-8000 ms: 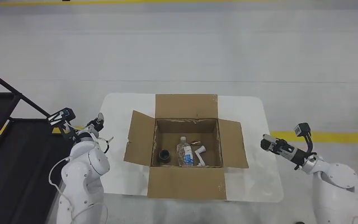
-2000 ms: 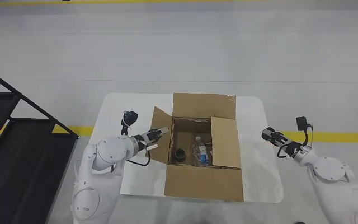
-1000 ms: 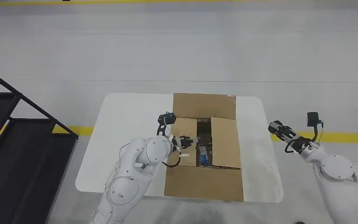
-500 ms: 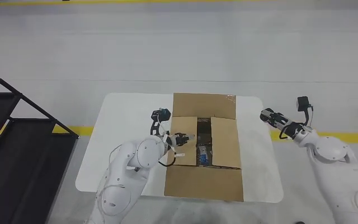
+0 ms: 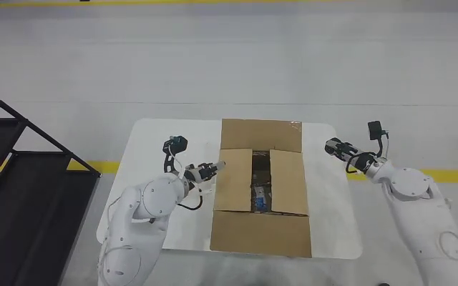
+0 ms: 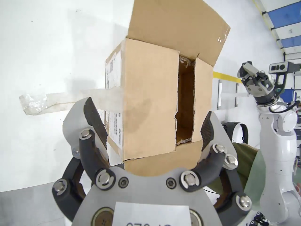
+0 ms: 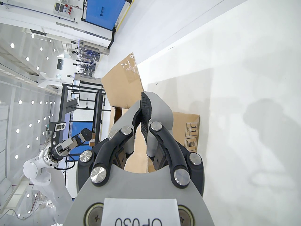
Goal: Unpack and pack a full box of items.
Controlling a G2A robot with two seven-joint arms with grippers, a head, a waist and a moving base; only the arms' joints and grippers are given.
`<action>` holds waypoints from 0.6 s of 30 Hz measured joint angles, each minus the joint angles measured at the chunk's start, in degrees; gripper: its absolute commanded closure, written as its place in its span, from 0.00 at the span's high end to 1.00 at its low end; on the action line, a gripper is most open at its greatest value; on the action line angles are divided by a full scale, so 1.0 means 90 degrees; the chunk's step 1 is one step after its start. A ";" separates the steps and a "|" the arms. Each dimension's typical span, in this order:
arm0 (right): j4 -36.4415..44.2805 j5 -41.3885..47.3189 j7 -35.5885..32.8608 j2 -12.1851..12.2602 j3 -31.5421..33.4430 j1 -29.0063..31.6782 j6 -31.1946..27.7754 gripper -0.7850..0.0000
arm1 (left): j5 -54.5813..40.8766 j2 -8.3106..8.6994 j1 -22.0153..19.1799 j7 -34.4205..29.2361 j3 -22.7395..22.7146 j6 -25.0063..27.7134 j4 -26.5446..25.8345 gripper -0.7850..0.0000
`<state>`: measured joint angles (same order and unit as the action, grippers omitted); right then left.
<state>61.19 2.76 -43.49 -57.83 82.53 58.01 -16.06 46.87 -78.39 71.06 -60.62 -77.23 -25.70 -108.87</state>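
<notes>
Brown cardboard box (image 5: 235, 182) sits mid white counter (image 5: 154, 146). Both side flaps are folded in with a narrow gap between them; the two end flaps are open. A clear plastic bottle with blue label (image 5: 259, 199) shows through the gap. Left claw (image 5: 213, 169) is spread wide and empty, just beside the box's left top edge; can't tell if it touches. Right claw (image 5: 330, 146) is pinched fully together on nothing, over the counter's right side, apart from the box. Crumpled clear tape strip (image 6: 35, 99) lies on the counter, running to the box's side.
</notes>
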 measured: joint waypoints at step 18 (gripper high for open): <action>-0.2447 0.0045 0.0943 -0.0798 -0.1908 -0.1883 -0.0156 0.00 | -0.0435 0.0040 0.0028 -0.0025 -0.0374 -0.0076 -0.0003 1.00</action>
<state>39.17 3.17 -35.00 -65.02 65.36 41.06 -17.46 42.96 -78.03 71.31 -60.85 -80.60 -26.38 -108.89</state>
